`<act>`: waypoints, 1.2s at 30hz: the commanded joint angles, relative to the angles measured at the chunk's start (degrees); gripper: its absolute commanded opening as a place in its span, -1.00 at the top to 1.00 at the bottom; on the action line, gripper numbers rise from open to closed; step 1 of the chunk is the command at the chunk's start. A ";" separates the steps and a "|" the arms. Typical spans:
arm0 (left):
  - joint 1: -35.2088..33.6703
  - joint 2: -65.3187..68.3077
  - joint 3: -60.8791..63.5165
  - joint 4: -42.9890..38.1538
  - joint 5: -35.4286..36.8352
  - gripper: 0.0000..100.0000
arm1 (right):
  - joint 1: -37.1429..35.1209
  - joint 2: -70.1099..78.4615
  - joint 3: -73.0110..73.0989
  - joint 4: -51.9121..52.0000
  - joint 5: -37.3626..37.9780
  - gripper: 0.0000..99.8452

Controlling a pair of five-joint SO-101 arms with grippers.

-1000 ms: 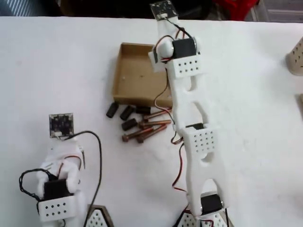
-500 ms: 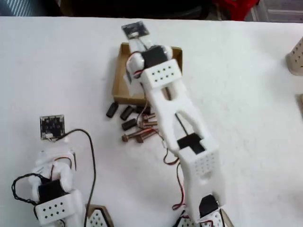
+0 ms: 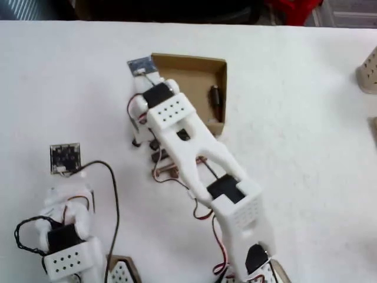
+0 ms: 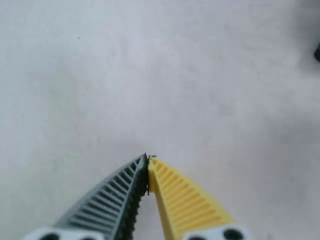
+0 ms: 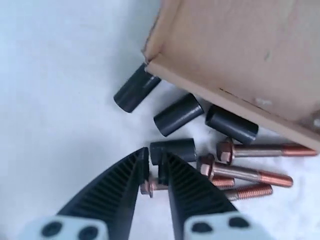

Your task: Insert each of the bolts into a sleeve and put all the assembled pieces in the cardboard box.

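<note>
right gripper (image 5: 154,156); slightly parted; 1 sleeve (image 5: 174,149) at its tips

White printed plastic arms (image 3: 188,141) sitting on a white tabletop (image 3: 306,147), copper-coloured metal bolts (image 5: 250,174) lying beside the right gripper (image 5: 154,156), are suggesting a robotics workshop.

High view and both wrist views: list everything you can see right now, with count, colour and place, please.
cardboard box: one, brown, far middle of the table
assembled piece: one, dark, inside the box by its right-hand wall in the high view
sleeves: four, black, loose on the table just outside the box
bolts: at least three, copper, lying beside the sleeves
table: one, white
beige objects: two, at the table's right edge, cut off
left end effector: one, grey and yellow fingers, shut, over bare table
right end effector: one, black fingers, slightly open, over the pile
</note>
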 commanded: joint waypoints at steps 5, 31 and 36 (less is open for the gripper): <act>-0.57 -0.66 -0.18 -0.88 -0.79 0.95 | -1.89 3.65 -0.09 -6.64 -1.49 0.76; -0.48 -0.66 -0.18 -0.79 -0.88 0.95 | -3.03 15.08 -0.44 -17.80 -1.32 0.82; -0.48 -0.66 -0.18 -0.79 -0.88 0.95 | -3.30 14.90 -0.44 -14.73 2.11 0.82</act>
